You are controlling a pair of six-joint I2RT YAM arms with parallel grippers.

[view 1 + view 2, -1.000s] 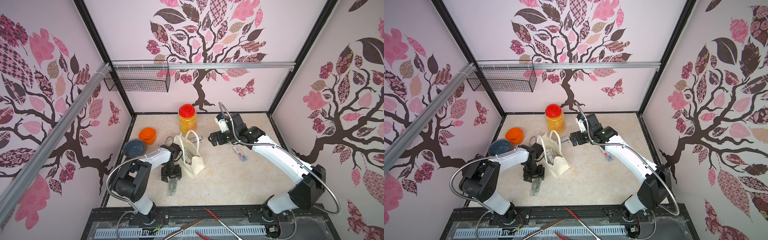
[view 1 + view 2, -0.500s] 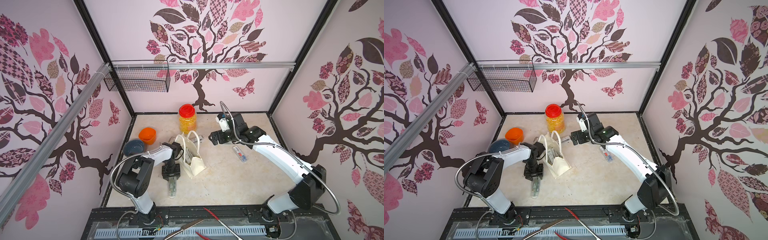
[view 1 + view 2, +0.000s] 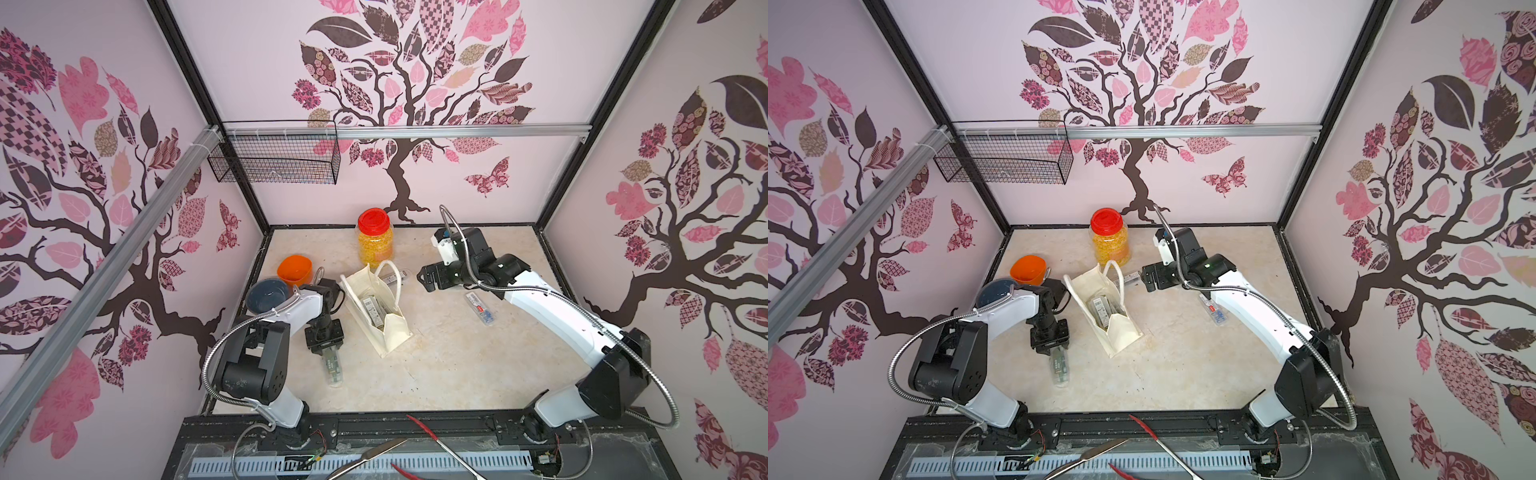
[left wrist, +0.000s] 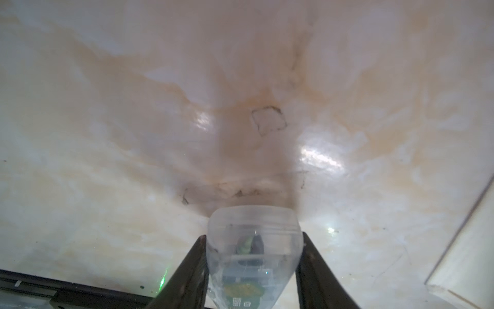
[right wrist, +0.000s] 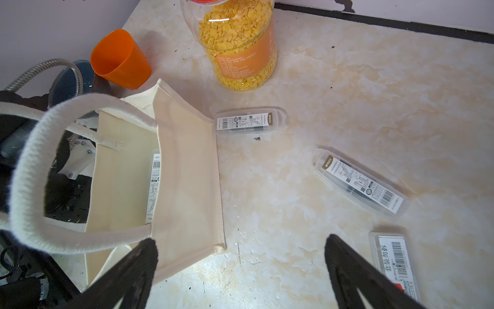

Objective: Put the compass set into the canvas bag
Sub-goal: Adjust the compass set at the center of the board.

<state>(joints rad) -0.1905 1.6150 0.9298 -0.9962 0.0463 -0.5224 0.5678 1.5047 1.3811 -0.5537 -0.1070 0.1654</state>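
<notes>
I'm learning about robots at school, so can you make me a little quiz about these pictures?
1. True or false: the canvas bag is lying flat and empty.
2. Which one has a clear case between its fingers? A: left gripper. B: right gripper.
3. What colour is the lid of the jar?

Key: 1 false, because it stands upright with cases inside. 2 A. 3 red.

Between the jaws of the left gripper (image 4: pixel 254 236), the compass set (image 4: pixel 251 222) is clear glossy plastic; the tabletop (image 4: pixel 240 80) beyond gleams smooth. The canvas bag (image 5: pixel 184 174) is matt woven cloth.
</notes>
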